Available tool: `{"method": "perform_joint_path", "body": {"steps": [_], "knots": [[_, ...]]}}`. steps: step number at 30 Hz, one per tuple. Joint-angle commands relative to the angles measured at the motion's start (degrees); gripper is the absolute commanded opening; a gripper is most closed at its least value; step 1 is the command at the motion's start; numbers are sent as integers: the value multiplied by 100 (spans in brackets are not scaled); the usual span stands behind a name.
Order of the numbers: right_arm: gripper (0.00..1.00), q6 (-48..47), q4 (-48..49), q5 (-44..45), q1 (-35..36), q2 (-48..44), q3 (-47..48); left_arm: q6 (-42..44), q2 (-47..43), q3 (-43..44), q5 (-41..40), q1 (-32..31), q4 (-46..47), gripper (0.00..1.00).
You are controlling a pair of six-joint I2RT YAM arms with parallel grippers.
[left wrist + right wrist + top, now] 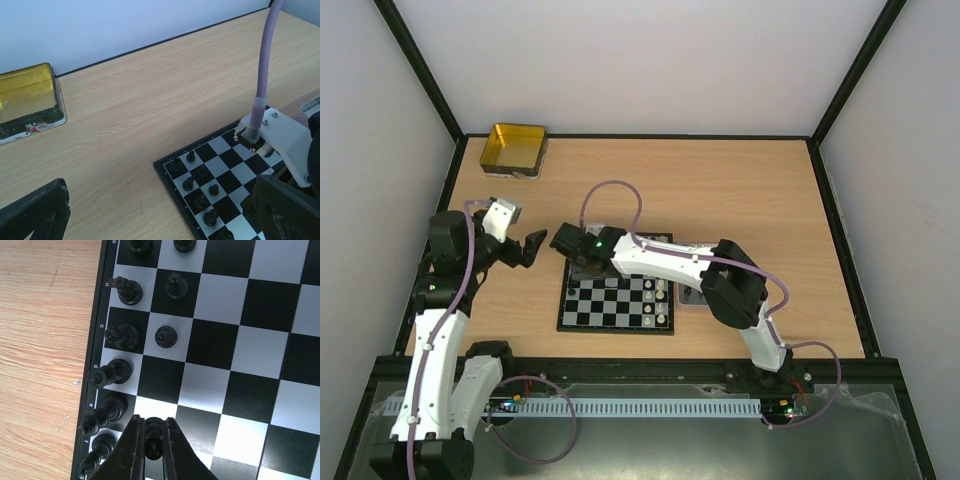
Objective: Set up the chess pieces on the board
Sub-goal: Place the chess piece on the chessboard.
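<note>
The board (563,300) lies at the table's middle; its corner shows in the left wrist view (172,187). Several black chess pieces (121,335) stand in its left files, with three black pawns (165,336) in the second file. White pieces (660,300) stand along its right side. My right gripper (154,440) is over the board's left part (585,268), shut on a black pawn (155,432) that sits on or just above a second-file square. My left gripper (525,248) is wide open and empty, hovering left of the board (160,205).
A gold-yellow tin (515,150) sits at the far left corner and also shows in the left wrist view (27,100). A grey tray (692,297) lies right of the board, mostly hidden under my right arm. Black frame rails border the table.
</note>
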Motion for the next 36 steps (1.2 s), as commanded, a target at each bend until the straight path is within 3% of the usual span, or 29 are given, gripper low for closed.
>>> {"method": "perform_joint_path", "body": {"steps": [1,17,29,36], "knots": [[7,-114,-160,60,24,203,335,-119,-73,-28,-286,32,106,99],[7,-198,-144,9,-3,574,565,-399,476,53,-1058,239,210,99],[7,-210,-153,13,-74,774,631,-988,643,-84,-2453,357,714,99],[8,-202,-183,63,-109,796,607,-1014,610,-105,-2506,366,733,99]]}}
